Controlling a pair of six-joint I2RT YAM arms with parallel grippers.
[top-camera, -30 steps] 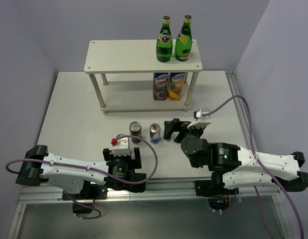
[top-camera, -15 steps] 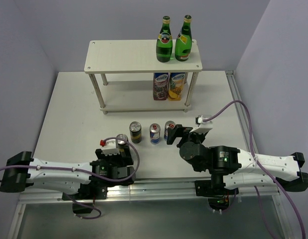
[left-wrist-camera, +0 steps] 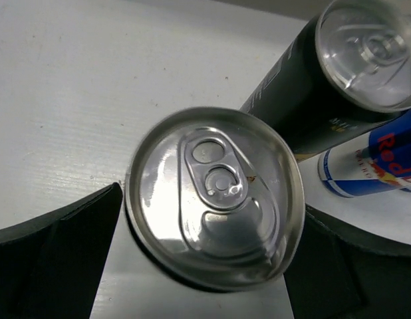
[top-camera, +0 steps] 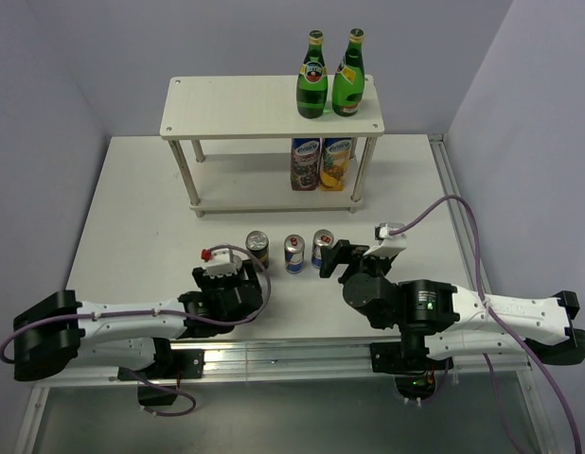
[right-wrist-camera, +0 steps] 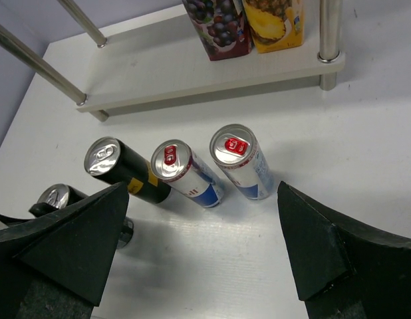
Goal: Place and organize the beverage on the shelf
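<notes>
The shelf [top-camera: 238,106] stands at the back with two green bottles [top-camera: 312,78] [top-camera: 348,76] on the right of its top board. Three cans stand in a row on the table: a dark can [top-camera: 257,248] [right-wrist-camera: 122,169] and two blue-and-silver cans [top-camera: 293,253] [top-camera: 323,248] [right-wrist-camera: 185,171] [right-wrist-camera: 242,159]. My left gripper [top-camera: 238,276] [left-wrist-camera: 212,206] is open, with a fourth can's silver top [left-wrist-camera: 215,196] between its fingers. My right gripper [top-camera: 332,259] [right-wrist-camera: 205,246] is open and empty, just short of the row.
Two juice cartons [top-camera: 305,163] [top-camera: 335,163] stand on the right of the shelf's lower board [right-wrist-camera: 212,76]. The shelf's metal legs [top-camera: 191,189] rise behind the cans. Purple cables loop from both wrists. A metal rail [top-camera: 292,352] runs along the near table edge.
My right gripper has drawn back, uncovering the right blue-and-silver can. My left gripper swung left, then forward, and now straddles the near dark can.
</notes>
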